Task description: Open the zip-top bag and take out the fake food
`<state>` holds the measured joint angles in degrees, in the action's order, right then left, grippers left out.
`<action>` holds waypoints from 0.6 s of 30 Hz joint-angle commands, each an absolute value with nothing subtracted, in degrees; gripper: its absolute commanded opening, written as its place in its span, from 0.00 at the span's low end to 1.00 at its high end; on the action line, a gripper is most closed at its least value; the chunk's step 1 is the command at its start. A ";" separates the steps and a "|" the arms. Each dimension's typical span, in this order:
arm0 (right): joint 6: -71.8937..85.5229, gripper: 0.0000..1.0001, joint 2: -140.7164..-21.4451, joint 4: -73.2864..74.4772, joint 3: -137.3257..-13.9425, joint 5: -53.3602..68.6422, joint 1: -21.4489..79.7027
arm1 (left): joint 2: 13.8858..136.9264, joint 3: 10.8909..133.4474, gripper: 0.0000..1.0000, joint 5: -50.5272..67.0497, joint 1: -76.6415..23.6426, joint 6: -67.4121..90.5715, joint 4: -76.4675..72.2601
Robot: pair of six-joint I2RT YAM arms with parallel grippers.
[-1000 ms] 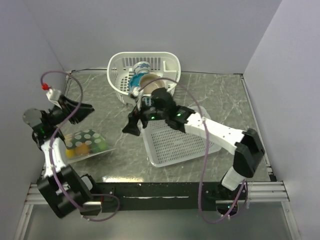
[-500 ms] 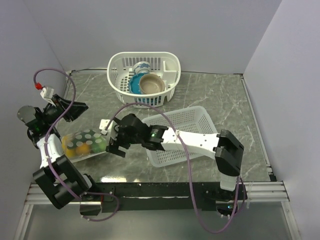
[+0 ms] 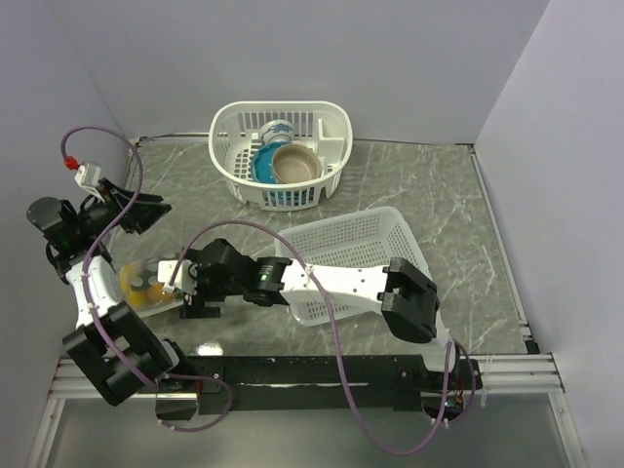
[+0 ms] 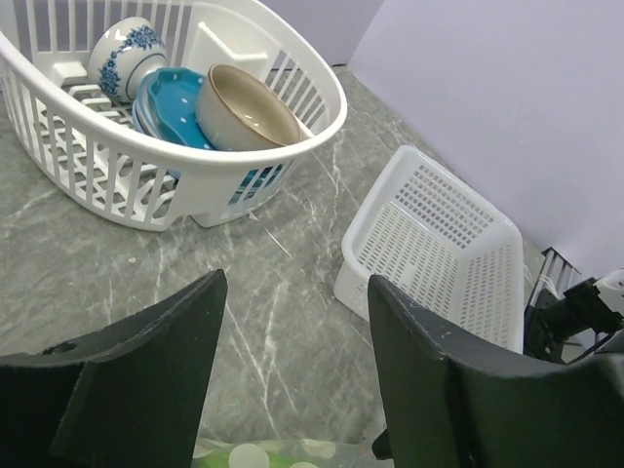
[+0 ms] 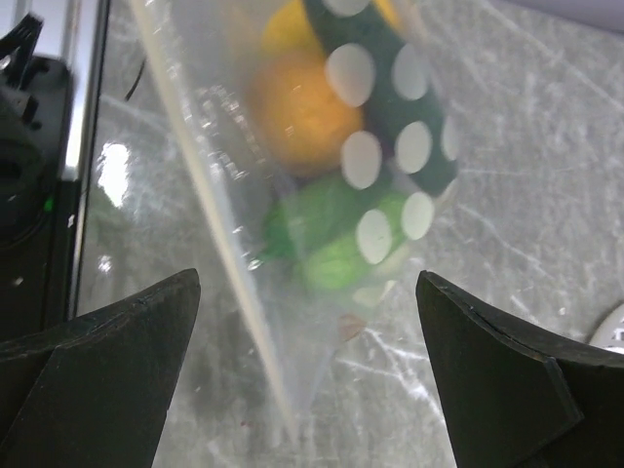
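Zip-top bag (image 3: 144, 283) lies flat at the table's (image 3: 429, 185) near-left corner. Fake food (image 5: 302, 117) is still inside: orange, yellow and green pieces. Right gripper (image 5: 307, 276) is right over the bag, fingers wide apart, contact unclear. Left gripper (image 4: 297, 283) is above the left edge, fingers apart, nothing between. Basket (image 3: 234, 175) with bowls (image 3: 292, 164) is at the far edge.

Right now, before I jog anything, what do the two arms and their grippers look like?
The left arm and right arm have white links and black joint housings. A mauve cable loops along each; the left one ends at a red-tipped white plug. A green light glows near the right wrist. The left gripper and right gripper have broad matte-black wedge fingers.
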<state>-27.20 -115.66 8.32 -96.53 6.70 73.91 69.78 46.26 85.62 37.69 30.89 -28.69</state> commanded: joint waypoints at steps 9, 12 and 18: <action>-23.83 0.94 -121.37 10.20 -105.55 4.23 74.80 | 71.10 46.32 0.99 96.77 38.06 44.46 -41.03; -19.96 0.75 -123.22 11.08 -108.81 12.18 70.94 | 71.80 46.76 0.99 96.86 38.06 50.08 -46.30; -13.72 0.00 -119.54 6.25 -104.95 18.79 64.08 | 70.23 48.95 0.99 94.49 38.06 55.11 -51.59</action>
<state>-19.46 -123.44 10.72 -105.93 13.06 68.86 72.01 46.11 85.62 37.87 49.87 -44.16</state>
